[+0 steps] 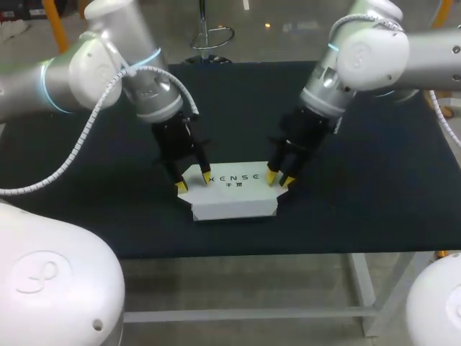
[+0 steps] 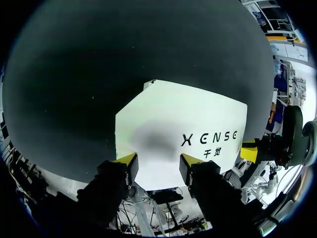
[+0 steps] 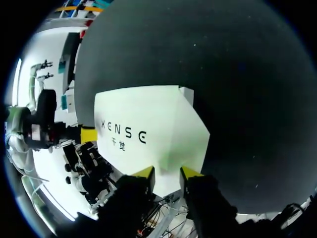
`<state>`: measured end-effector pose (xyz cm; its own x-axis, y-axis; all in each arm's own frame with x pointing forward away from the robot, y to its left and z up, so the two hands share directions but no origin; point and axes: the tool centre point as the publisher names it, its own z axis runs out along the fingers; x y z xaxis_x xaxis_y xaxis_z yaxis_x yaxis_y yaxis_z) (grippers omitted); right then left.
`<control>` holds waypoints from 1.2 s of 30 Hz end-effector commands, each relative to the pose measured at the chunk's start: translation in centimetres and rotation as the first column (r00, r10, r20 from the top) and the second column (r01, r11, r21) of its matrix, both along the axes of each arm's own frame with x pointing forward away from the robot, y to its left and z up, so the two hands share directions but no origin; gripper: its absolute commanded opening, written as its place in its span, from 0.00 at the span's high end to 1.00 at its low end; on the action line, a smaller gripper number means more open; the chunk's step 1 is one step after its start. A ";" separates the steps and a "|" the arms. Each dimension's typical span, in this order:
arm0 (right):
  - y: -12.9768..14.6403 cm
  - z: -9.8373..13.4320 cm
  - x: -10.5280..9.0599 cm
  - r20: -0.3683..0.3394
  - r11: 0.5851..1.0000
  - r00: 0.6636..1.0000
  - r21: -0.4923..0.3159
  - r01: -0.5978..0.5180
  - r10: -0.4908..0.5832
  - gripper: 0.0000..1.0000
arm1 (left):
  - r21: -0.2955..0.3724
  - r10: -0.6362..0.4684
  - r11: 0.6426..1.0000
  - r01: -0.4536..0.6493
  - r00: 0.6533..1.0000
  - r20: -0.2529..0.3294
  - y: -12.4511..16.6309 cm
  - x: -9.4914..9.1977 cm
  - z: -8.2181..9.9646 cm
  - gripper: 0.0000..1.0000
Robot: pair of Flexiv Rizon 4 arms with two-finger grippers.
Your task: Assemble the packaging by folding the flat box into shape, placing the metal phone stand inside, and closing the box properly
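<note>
A white cardboard box [image 1: 234,194] is lying printed face up near the middle of the black table's [image 1: 374,187] front edge. The left gripper [image 1: 193,182] is resting at its left end, fingers spread and holding nothing. The right gripper [image 1: 277,178] is meeting the right end; whether it is gripping, I cannot tell. This looks like the closing step, so both ends should be pressed evenly to stop the box sliding forward.
</note>
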<state>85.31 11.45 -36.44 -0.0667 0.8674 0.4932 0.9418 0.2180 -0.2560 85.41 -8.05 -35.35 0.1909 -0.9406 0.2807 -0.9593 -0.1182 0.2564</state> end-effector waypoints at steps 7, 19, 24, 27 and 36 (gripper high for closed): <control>-0.3 -0.4 -0.8 0.063 1.000 0.998 0.029 0.009 -0.011 0.62 | -0.010 0.017 1.000 -0.017 0.999 0.042 -0.3 -0.5 -0.2 0.35; -0.3 -1.2 -0.8 0.109 0.998 0.994 0.061 0.012 -0.018 0.61 | -0.033 0.034 0.999 -0.030 0.993 0.109 -0.5 -1.0 -0.7 0.36; -0.2 -1.5 -0.7 0.118 0.998 0.993 0.068 0.010 -0.018 0.61 | -0.062 0.027 0.998 -0.019 0.991 0.133 -0.3 -1.0 -0.7 0.29; -0.2 -1.6 -0.6 0.120 0.997 0.993 0.072 0.012 -0.020 0.61 | -0.069 0.022 0.998 -0.012 0.988 0.150 -0.1 -1.1 -0.9 0.30; -0.2 -1.6 -0.5 0.127 0.997 0.992 0.079 0.014 -0.024 0.62 | -0.090 0.002 0.996 0.016 0.981 0.195 0.0 -1.3 -1.5 0.44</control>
